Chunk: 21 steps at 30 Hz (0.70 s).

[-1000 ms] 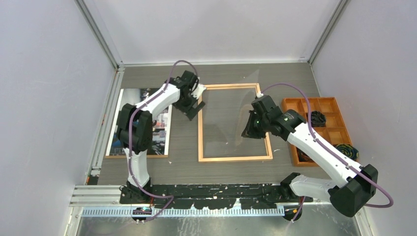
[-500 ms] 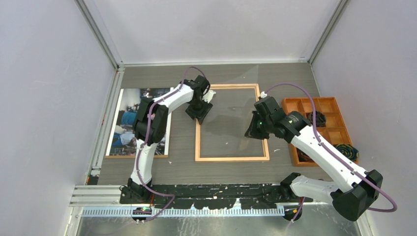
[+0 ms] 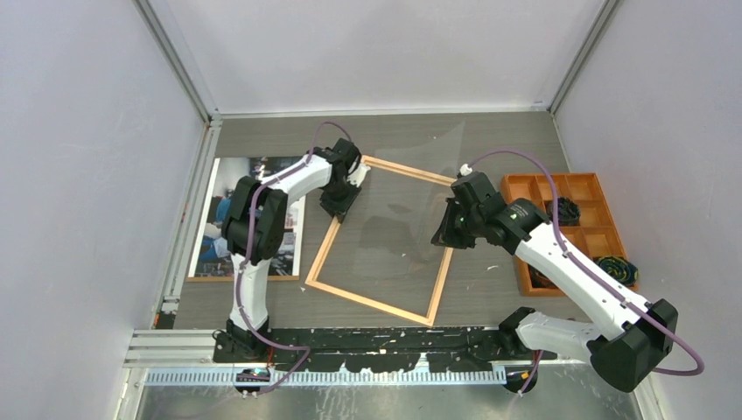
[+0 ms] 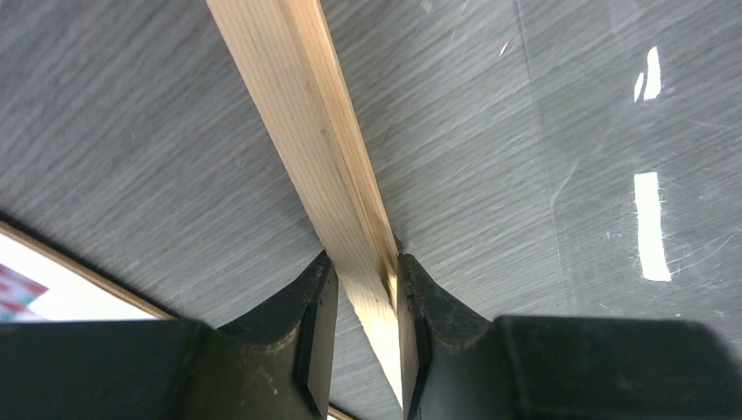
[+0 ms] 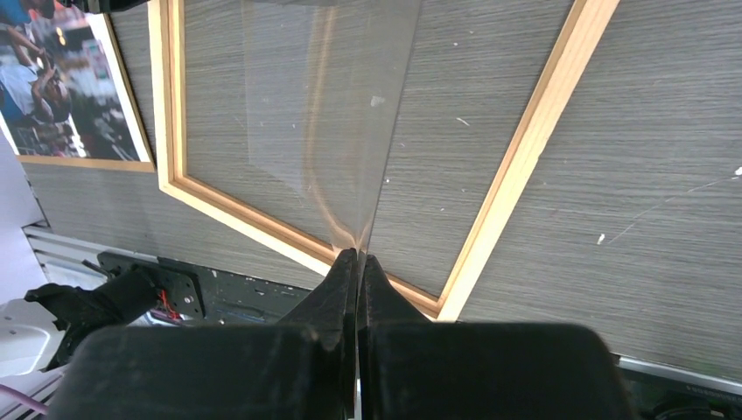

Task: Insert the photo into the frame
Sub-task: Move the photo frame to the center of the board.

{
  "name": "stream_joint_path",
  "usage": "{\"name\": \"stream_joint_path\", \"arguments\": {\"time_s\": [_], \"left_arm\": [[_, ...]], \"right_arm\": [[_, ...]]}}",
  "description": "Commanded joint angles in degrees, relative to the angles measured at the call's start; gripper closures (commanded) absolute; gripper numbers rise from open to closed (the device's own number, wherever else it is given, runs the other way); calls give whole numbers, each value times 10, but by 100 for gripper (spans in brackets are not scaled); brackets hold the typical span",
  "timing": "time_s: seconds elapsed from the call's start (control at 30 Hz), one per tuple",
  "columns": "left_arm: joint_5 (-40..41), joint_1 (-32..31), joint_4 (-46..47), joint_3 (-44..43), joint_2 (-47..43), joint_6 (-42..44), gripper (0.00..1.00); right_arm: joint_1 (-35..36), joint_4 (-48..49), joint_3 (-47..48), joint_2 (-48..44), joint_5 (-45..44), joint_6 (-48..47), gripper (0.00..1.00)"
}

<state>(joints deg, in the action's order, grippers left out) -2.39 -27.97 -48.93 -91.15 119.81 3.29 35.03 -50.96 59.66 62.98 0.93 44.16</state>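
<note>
Wood of the frame (image 3: 367,303) is gripped by the left pincer (image 3: 338,212) on the left rail, about midway along it. In the left wrist view that rail (image 4: 302,105) is seen running between the two dark fingers (image 4: 311,324), which are pressed against its two sides, so the left pincer (image 4: 360,280) is clamped on the frame. The frame is laid on the grey table (image 3: 262,140) at a slant, its far edge tipped toward the right and its near right corner brought close to the arm bases.

A clear sheet (image 5: 332,114) is held by the right pincer (image 5: 359,262), whose fingers are drawn together on the sheet's lower edge with no gap seen between them. The sheet is raised at an angle above the frame's open centre, and the wood grain of the table is seen through it. In the overhead view the right pincer (image 3: 442,234) is placed over the frame's right rail.

The photo (image 3: 214,236) is laid face up at the left side of the table, well apart from the right pincer and just beside the frame's left rail; part of it is covered by the left arm. Its dark crowded print and brown edge are also caught in the right wrist view (image 5: 61,79). An orange tray (image 3: 525,188) with dark cable bundles (image 3: 567,210) in its compartments is set at the right edge of the table.
</note>
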Motion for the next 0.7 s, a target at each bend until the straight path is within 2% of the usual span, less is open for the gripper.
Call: {"name": "stream_joint_path", "arguments": {"time_s": [0.0, 0.13, 0.27, 0.37, 0.47, 0.67], "left_arm": [[29, 13, -5, 44, -38, 27, 76], [-32, 18, -30, 60, -73, 5, 67], [-77, 29, -50, 54, -107, 4, 41], [-99, 57, -66, 45, -127, 12, 33], [-99, 84, -65, 54, -144, 31, 33], [-103, 92, -44, 118, -151, 56, 42]], "right_arm": [[-1, 53, -9, 12, 31, 11, 99], [-1, 68, -12, 23, 43, 13, 99], [-1, 73, -3, 27, 48, 7, 99], [-3, 71, 7, 38, 50, 0, 99], [-10, 77, 11, 56, 60, -4, 99], [-23, 97, 34, 101, 71, -21, 99]]}}
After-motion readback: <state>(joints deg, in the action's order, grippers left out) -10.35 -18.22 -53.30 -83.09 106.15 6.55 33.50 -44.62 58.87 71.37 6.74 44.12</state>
